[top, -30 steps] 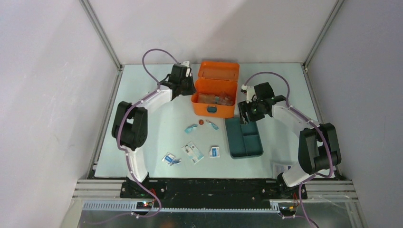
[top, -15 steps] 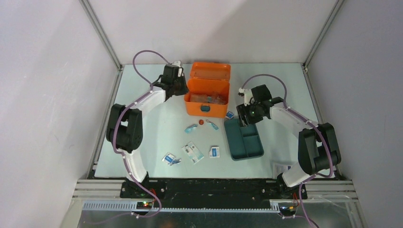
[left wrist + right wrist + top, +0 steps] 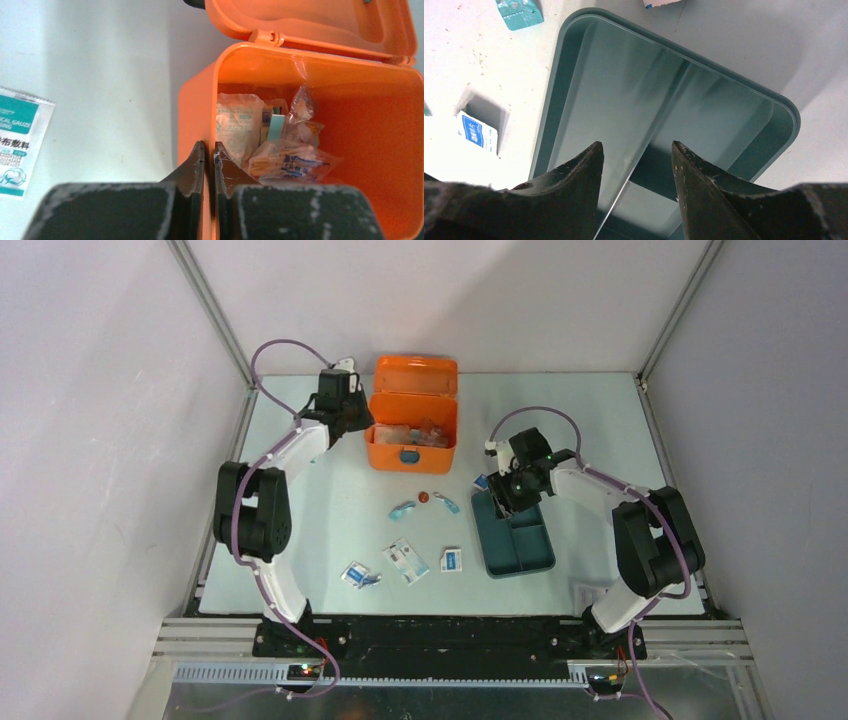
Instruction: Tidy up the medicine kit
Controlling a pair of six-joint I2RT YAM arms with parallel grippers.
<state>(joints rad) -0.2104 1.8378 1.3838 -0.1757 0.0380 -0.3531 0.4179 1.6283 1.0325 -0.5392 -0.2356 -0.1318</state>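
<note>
Left end effector (image 3: 209, 150) pressed together on the left wall of the medicine kit (image 3: 196, 107). Over the last second the kit has slid left and toward the back of the bench (image 3: 300, 530), lid open, packets inside. This probably frees room for sorting. Right end effector (image 3: 635, 146) spread, low over the teal tray (image 3: 624, 75), well apart from the kit.

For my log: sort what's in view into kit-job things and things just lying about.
Job: medicine kit, gripped at its wall by the left tool; teal tray under the open right tool; loose packets and small red item, likely.
Lying about: white sheet at the near right.
</note>
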